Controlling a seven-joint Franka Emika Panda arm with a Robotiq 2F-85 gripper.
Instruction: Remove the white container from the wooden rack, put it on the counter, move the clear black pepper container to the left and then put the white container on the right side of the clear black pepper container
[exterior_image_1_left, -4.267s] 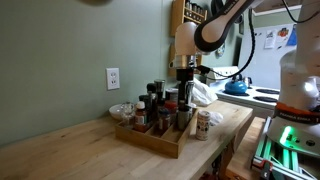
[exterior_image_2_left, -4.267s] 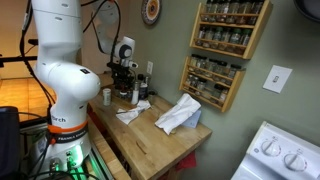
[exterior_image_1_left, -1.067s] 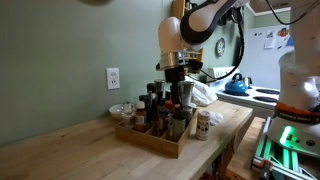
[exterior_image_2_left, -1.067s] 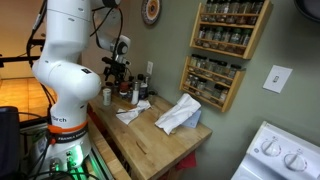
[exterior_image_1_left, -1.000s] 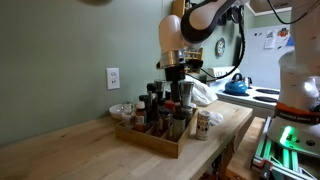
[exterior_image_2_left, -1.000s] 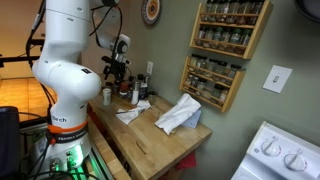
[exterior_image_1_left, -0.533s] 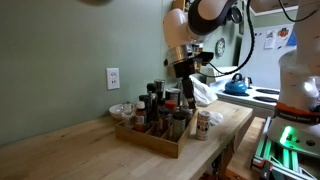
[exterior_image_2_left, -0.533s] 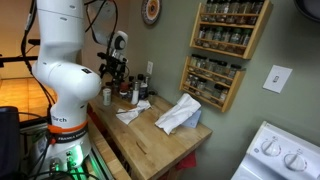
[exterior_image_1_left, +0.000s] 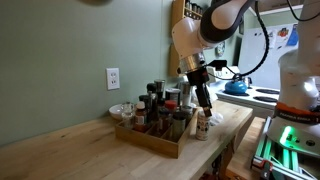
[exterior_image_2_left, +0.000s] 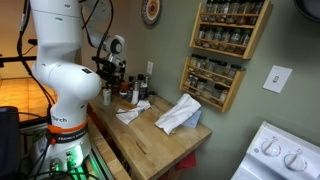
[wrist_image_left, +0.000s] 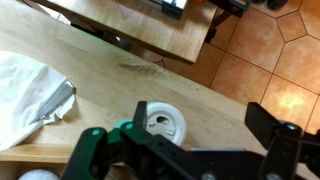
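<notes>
The white container (exterior_image_1_left: 204, 125), a small whitish bottle with a reddish mark, stands upright on the counter (exterior_image_1_left: 70, 150) just beside the end of the wooden rack (exterior_image_1_left: 150, 138). It also shows in an exterior view (exterior_image_2_left: 107, 96). In the wrist view its round white lid (wrist_image_left: 160, 122) shows from above, close to one finger. My gripper (exterior_image_1_left: 204, 106) hangs open and empty just above the container; its fingers are wide apart in the wrist view (wrist_image_left: 190, 140). Several dark-capped spice bottles (exterior_image_1_left: 158, 108) fill the rack. I cannot tell the clear black pepper container apart among them.
A small bowl (exterior_image_1_left: 121, 110) sits behind the rack by the wall. Crumpled white cloths (exterior_image_2_left: 178, 115) lie on the counter. Two wall-hung spice shelves (exterior_image_2_left: 225, 30) hang above. A blue kettle (exterior_image_1_left: 236, 87) and a stove (exterior_image_2_left: 280, 155) lie beyond the counter's end.
My gripper has moved from above the rack bottles sideways to the rack's end and is now over the white container. The container has not moved.
</notes>
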